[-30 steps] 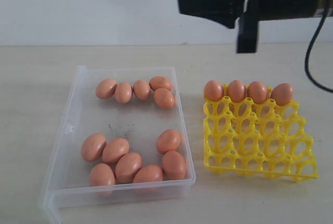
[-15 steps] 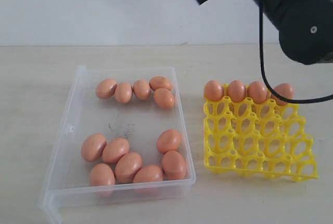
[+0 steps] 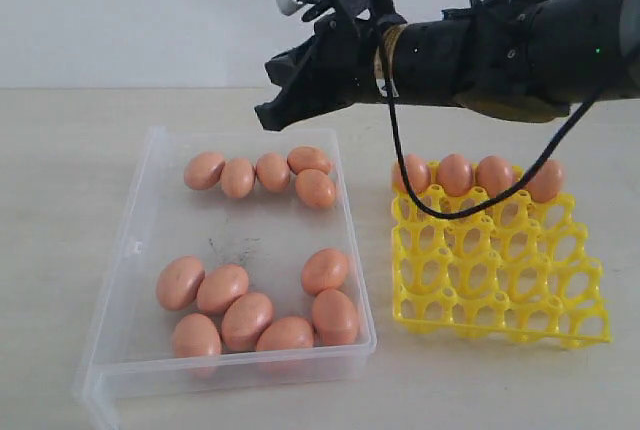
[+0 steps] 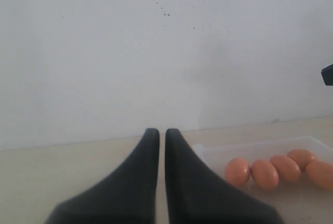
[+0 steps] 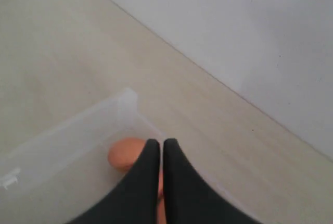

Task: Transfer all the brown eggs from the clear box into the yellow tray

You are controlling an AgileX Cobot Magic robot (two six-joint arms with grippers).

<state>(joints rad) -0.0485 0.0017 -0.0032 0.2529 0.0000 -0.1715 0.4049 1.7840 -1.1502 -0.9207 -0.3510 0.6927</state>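
The jaws of the right gripper (image 3: 270, 113) are pressed together with nothing between them. It hangs over the far edge of the clear box (image 3: 150, 200). The far row of brown eggs (image 3: 272, 171) lies just under it, a bit nearer, and runs left to right. It may be over a middle egg, but its fingers hide part of that. The left gripper (image 4: 157, 135) also has its jaws together and looks farther off. Four eggs sit in the yellow tray (image 3: 500, 295) on the right.

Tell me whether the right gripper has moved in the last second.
Yes. In the exterior view the right gripper has swung left and lower, from above the yellow tray to above the clear box's far edge.
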